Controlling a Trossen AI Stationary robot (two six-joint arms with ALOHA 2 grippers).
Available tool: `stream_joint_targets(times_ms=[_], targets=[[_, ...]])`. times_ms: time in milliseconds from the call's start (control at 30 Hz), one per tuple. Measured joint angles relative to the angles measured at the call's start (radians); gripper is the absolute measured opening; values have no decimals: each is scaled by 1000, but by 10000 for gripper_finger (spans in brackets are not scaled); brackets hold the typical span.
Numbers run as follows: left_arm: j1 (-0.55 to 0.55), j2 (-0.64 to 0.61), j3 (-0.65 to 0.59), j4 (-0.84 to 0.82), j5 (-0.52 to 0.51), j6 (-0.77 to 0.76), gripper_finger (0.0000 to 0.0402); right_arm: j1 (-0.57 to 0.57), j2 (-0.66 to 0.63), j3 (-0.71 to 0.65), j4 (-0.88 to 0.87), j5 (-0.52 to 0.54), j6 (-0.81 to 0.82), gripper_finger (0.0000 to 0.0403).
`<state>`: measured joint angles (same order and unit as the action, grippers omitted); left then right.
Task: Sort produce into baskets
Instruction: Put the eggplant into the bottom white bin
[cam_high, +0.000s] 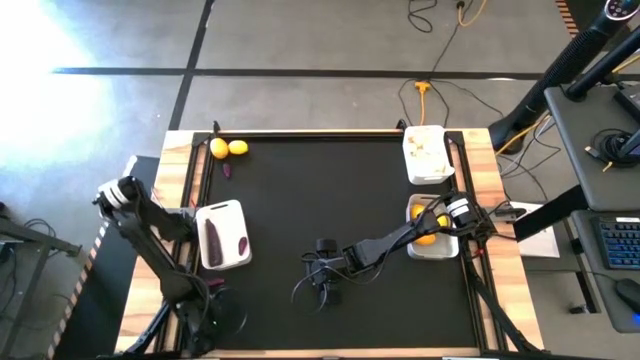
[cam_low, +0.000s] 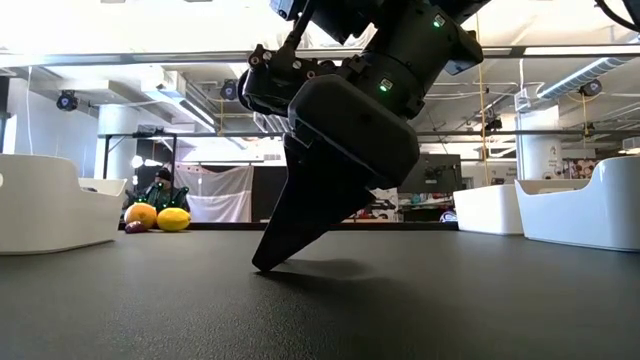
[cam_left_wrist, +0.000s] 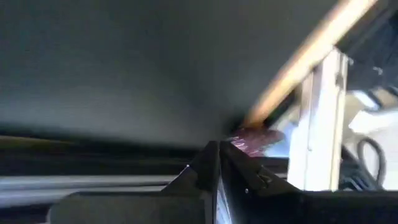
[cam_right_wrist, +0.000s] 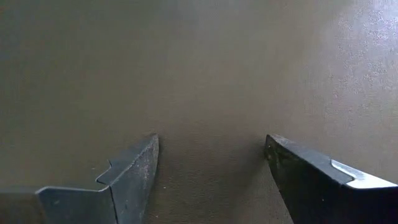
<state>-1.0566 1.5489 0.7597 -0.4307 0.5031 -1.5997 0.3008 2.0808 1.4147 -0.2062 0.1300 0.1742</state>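
Note:
An orange, a yellow lemon and a small dark purple piece (cam_high: 227, 170) lie on the black mat at the far left; they also show in the low view (cam_low: 157, 216). One white tray (cam_high: 222, 235) at the left holds purple pieces. A tray (cam_high: 424, 155) at the far right holds garlic, and a tray (cam_high: 432, 228) below it holds an orange and a lemon. My right gripper (cam_high: 322, 285) is open and empty over bare mat at the near middle, its fingertips (cam_low: 263, 264) down at the mat (cam_right_wrist: 211, 93). My left gripper (cam_left_wrist: 217, 155) is shut, folded back at the near left (cam_high: 212, 292).
Wooden rails (cam_high: 180, 200) frame the mat on the left and right. The middle and far middle of the mat (cam_high: 320, 190) lie bare. In the low view the trays' walls stand at the left (cam_low: 45, 205) and the right (cam_low: 590, 205). Cables run on the floor beyond the table.

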Motion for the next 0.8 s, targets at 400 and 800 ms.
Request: stream_joint_targets(times_ms=[400,800], targets=[[-17,2,89,-40,-57,-63,0,0,0,0,0,-5,9,288],[-22,34,129,-24,-67,-176,20,0,0,1,-2,-30,4,288]])
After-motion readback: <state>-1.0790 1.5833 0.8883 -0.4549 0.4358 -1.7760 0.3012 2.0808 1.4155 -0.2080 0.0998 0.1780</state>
